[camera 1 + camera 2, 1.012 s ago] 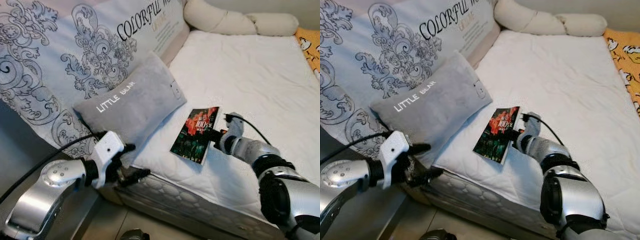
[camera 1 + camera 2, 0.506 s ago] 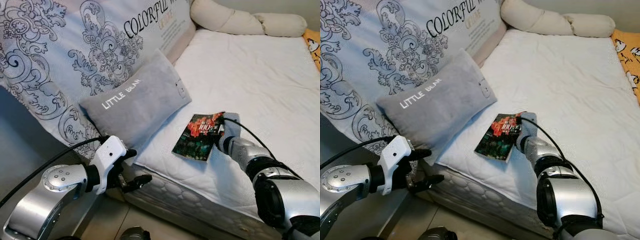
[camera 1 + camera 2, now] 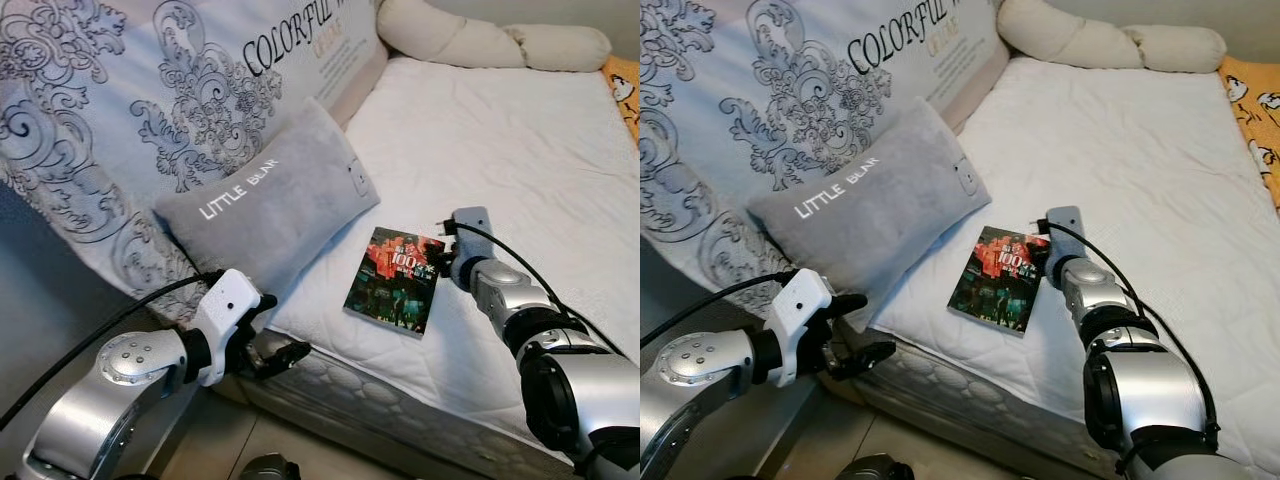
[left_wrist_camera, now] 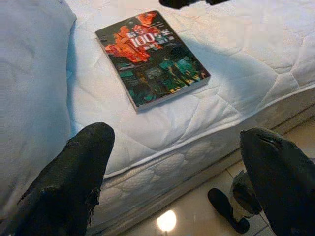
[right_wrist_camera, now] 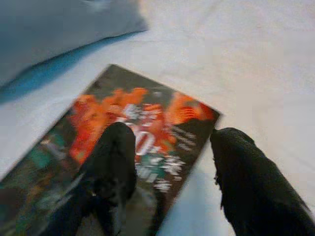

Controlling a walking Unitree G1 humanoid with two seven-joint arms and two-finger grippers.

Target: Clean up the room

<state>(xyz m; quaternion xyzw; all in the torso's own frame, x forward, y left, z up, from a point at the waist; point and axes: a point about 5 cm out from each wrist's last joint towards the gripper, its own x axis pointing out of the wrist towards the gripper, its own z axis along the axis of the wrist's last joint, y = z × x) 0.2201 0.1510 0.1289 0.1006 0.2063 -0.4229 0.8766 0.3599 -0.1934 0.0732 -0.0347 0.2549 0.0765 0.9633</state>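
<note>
A dark cover splashed with red-orange and green patches and white numerals is being shown by the book (image 3: pixel 392 281). White quilting is being displayed on the mattress (image 3: pixel 520 150). White lettering is being carried on the grey pillow (image 3: pixel 268 206). Grey scrollwork and black script are being borne on the pale blue quilt (image 3: pixel 130 110). An orange cartoon print is being shown on the cloth (image 3: pixel 1252 105) at the far edge

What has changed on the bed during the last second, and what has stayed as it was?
The right gripper has let go of the book and drawn back slightly; its jaws stand open over the book's right edge. The book now lies flat on the mattress. The grey pillow and the open left gripper stayed as they were.
</note>
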